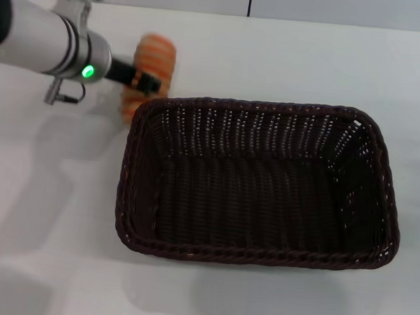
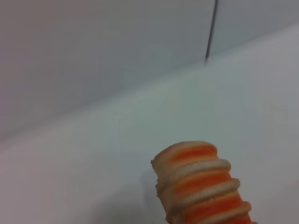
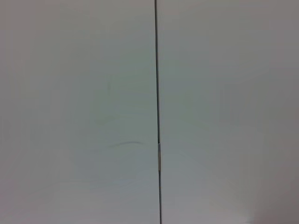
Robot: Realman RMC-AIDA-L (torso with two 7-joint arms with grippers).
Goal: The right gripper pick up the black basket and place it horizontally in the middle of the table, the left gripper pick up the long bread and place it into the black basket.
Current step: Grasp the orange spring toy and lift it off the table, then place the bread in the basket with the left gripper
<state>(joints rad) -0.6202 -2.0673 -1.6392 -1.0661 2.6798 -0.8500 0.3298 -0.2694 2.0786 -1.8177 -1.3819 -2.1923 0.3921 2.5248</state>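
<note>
The black basket (image 1: 259, 182) lies lengthwise across the middle of the white table (image 1: 40, 210), open side up and empty. My left gripper (image 1: 145, 81), on the green-lit silver arm, is shut on the long bread (image 1: 153, 65) and holds it in the air just past the basket's far left corner. The bread's orange ridged stripes show in the left wrist view (image 2: 203, 186). The right gripper is out of view; its wrist view shows only a pale wall.
A pale wall with a dark vertical seam (image 3: 157, 112) stands behind the table. The table's far edge (image 1: 277, 19) runs along the top of the head view. White tabletop surrounds the basket on all sides.
</note>
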